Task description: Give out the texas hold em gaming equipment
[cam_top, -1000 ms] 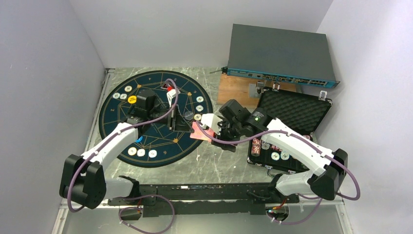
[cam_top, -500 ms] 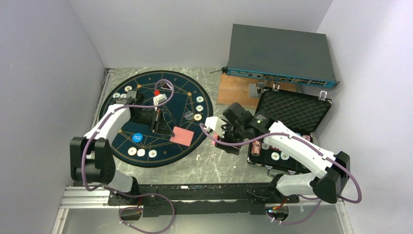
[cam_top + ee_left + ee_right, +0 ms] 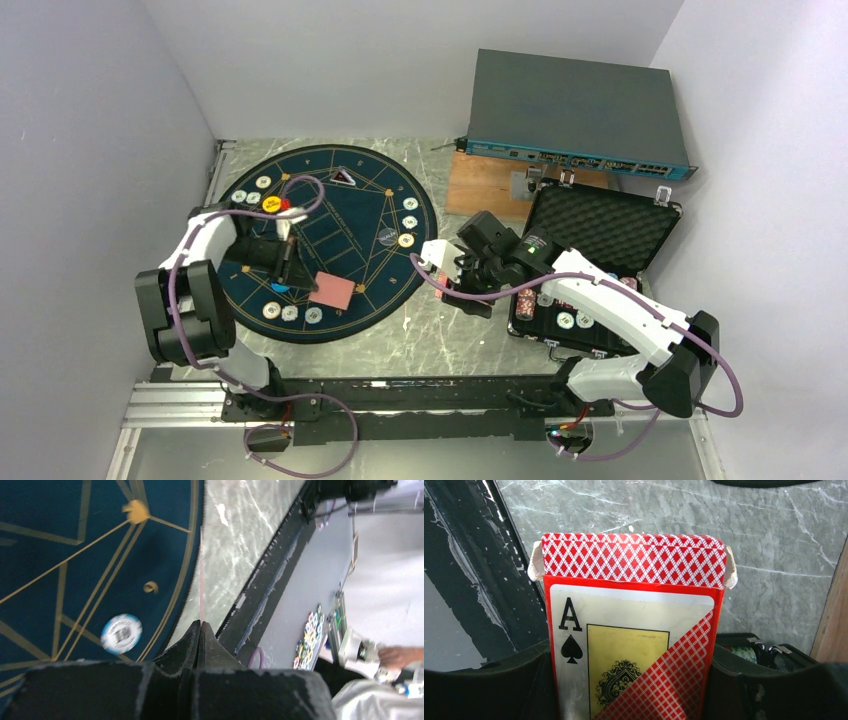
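Note:
My left gripper is shut on a red-backed playing card, held just over the near part of the navy mat. In the left wrist view the card shows edge-on as a thin pink line from the closed tips, with a whitish chip on the mat below. My right gripper hangs over the marble table between mat and case. Its jaws are closed on a red card box with an ace of spades face and open top flaps. Chips and a yellow disc lie round the mat's rim.
The black foam-lined case stands open at the right with chips in its tray. Behind it are a wooden board and a grey network switch. White walls close in both sides. The black rail runs along the near edge.
My left arm has swung left and nearer across the mat, carrying the red card away from the right gripper. The right arm has stayed almost still with the card box.

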`<state>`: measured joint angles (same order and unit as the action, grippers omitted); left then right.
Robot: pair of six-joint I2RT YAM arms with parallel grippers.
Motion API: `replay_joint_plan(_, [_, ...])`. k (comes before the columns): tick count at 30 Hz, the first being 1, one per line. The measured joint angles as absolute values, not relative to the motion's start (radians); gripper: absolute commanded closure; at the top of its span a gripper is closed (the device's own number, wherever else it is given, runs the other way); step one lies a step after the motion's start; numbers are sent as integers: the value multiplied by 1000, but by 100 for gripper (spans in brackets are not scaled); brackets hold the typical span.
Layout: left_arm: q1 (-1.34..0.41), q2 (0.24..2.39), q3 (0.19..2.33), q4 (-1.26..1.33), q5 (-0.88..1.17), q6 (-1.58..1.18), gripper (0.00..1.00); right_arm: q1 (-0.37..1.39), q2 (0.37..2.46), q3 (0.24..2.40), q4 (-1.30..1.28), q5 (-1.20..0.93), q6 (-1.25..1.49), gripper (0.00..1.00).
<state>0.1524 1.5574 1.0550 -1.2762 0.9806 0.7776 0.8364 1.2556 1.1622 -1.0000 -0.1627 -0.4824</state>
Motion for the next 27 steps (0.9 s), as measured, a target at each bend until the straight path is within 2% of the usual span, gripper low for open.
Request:
replay_joint_plan(8, [603,1610,1061,-1162,975,661,100,836,1256,1162,-1000,-163,-482,100])
replay_joint_plan(14, [846,1644,1054,-970,970,492,100,836,1256,1162,-1000,-163,-482,100])
replay_joint_plan(19, [913,1666,1021,-866,922,377,100,836,1256,1162,-1000,-166,-482,100])
replay_joint_plan(27, [899,1749,1024,-820,787,319,100,836,1256,1162,-1000,-166,-482,100])
